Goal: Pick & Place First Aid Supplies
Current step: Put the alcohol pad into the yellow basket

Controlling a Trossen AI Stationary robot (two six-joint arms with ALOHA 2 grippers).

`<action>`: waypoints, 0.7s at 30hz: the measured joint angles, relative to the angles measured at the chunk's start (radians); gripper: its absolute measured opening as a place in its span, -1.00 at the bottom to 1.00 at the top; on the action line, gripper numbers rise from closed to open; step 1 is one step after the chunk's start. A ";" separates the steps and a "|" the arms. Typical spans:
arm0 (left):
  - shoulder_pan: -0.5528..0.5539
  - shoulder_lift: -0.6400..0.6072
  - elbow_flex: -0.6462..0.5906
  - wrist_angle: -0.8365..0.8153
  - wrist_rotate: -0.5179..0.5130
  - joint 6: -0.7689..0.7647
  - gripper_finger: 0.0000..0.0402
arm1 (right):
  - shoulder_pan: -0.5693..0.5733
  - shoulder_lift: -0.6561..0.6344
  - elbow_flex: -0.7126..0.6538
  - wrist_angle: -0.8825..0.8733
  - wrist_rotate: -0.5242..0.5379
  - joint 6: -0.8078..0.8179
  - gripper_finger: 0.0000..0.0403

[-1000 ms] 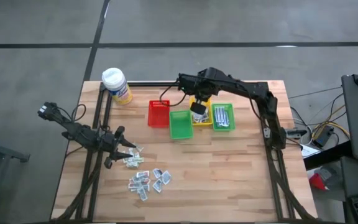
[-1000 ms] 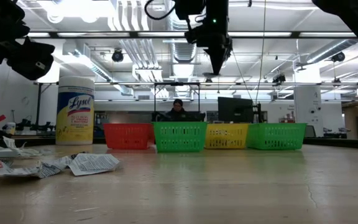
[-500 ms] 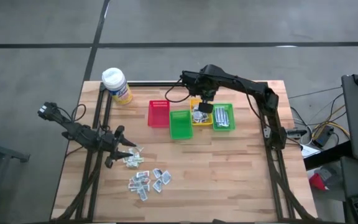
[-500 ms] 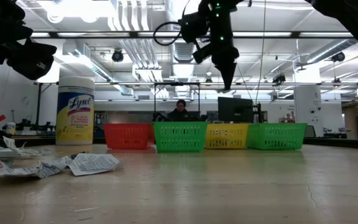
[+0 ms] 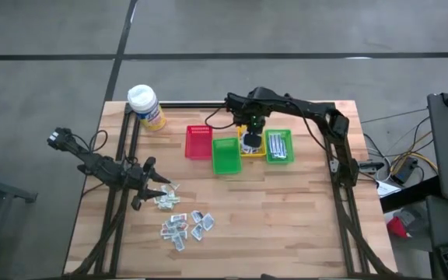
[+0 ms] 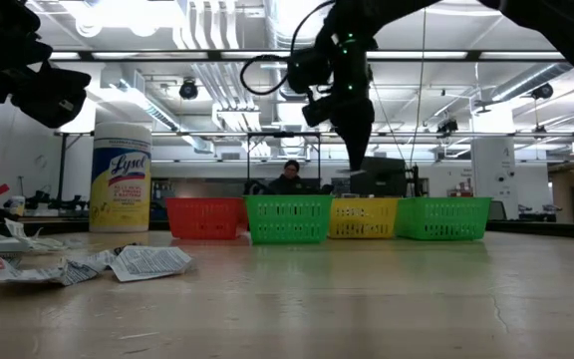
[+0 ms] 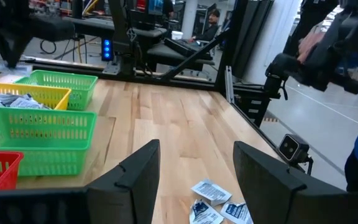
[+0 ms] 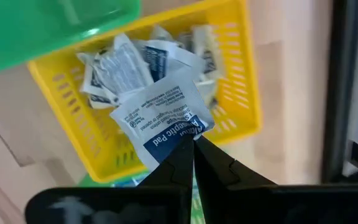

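Note:
My right gripper (image 8: 192, 140) hangs over the yellow bin (image 8: 242, 87), shut on a white first aid packet with a blue stripe (image 8: 161, 116). In the high view this gripper (image 5: 249, 138) covers most of the bin (image 5: 243, 152). Several similar packets lie inside the bin. A loose pile of first aid supplies (image 5: 181, 222) lies flat on the table near its front left. My left gripper (image 5: 155, 189) waits open beside that pile, with nothing between its fingers (image 7: 143, 174). My right gripper pinches the packet's lower edge (image 8: 188, 133) between its two fingertips, coming from above and pointing down. The packet is lifted clear of the bin and spreads flat beyond the fingertips, printed face toward the wrist camera.
A red bin (image 5: 198, 141), a green bin (image 5: 225, 155) and a second green bin holding strips (image 5: 278, 146) stand in a row with the yellow one. A yellow wipes bottle (image 5: 146, 107) stands at the far left. A person (image 6: 287, 178) sits beyond the table.
My right gripper has come down toward the yellow bin with the packet still in its fingers, and has turned at the wrist as it sank. My left gripper has kept still.

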State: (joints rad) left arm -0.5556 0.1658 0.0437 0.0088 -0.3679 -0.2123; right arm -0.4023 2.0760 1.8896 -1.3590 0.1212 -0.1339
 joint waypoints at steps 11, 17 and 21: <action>0.000 0.000 0.000 0.000 0.000 0.000 -0.02 | 0.000 0.001 -0.154 0.104 -0.029 0.022 -0.96; 0.000 0.000 0.000 0.006 0.000 0.000 -0.02 | -0.002 0.001 -0.201 0.177 -0.075 0.022 -0.96; 0.000 0.000 0.000 0.010 0.000 0.000 -0.02 | -0.002 0.001 -0.225 0.214 -0.077 0.023 -0.96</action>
State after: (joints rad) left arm -0.5556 0.1658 0.0441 0.0185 -0.3683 -0.2127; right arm -0.4042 2.0769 1.6648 -1.1451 0.0441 -0.1112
